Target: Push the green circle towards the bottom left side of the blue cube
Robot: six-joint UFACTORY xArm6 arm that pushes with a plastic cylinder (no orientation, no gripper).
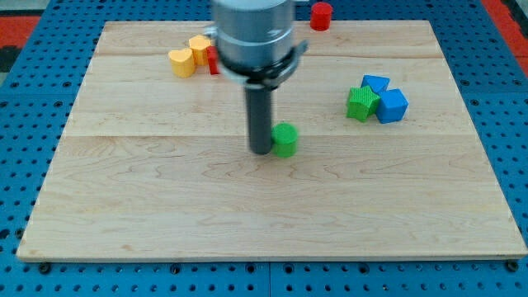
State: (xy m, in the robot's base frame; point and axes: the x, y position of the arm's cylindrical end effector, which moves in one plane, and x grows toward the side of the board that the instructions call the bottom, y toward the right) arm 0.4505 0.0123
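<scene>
The green circle [285, 140] is a short green cylinder near the middle of the wooden board [165, 206]. My tip [261, 152] rests on the board right at the circle's left side, touching or almost touching it. The blue cube [393, 106] lies at the view's right. A second blue block [375, 83] sits just above and left of it, and a green star-like block [361, 104] touches its left side. The green circle is well left of and a little below this cluster.
A yellow heart-like block [181, 63] and a yellow block [200, 48] lie at the view's top left, with a red block [213, 61] partly hidden behind the arm. A red cylinder [321, 16] stands at the top edge. Blue pegboard [25, 124] surrounds the board.
</scene>
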